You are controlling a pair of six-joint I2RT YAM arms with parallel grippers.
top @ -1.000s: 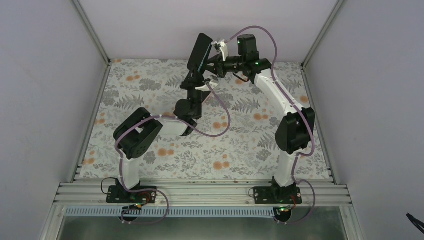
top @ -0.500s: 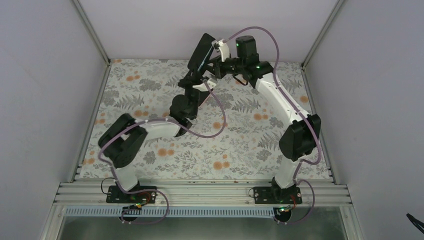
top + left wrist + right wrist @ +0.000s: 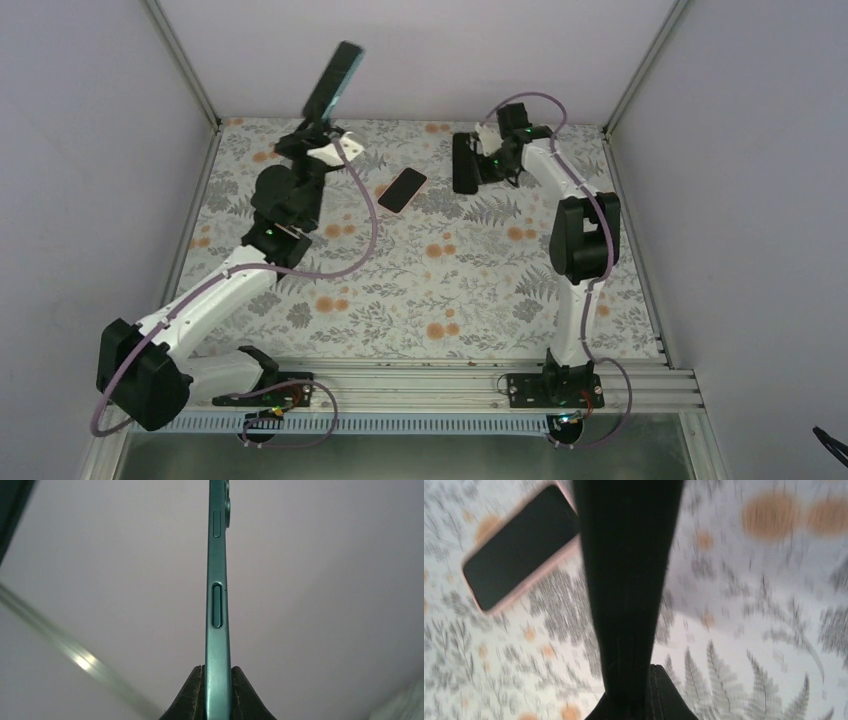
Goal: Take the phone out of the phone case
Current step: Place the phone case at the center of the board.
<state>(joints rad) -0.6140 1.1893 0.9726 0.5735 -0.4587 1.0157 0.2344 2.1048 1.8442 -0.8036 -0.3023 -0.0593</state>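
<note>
Lying in phone case [image 3: 536, 570]: phone [image 3: 402, 189] | left hand [image 3: 318, 126] edge-pinching handset [image 3: 333, 78] | right hand [image 3: 477, 166]: slab [image 3: 462, 160]

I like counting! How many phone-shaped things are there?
3. Teal-edged dark phone held high in the left gripper; pink-cased black phone lying on the floral table; flat black slab in the right gripper.

phone [image 3: 402, 190] in pink phone case [image 3: 535, 574]: 1 | teal-edged phone [image 3: 331, 85]: 1 | black slab [image 3: 463, 163]: 1
</note>
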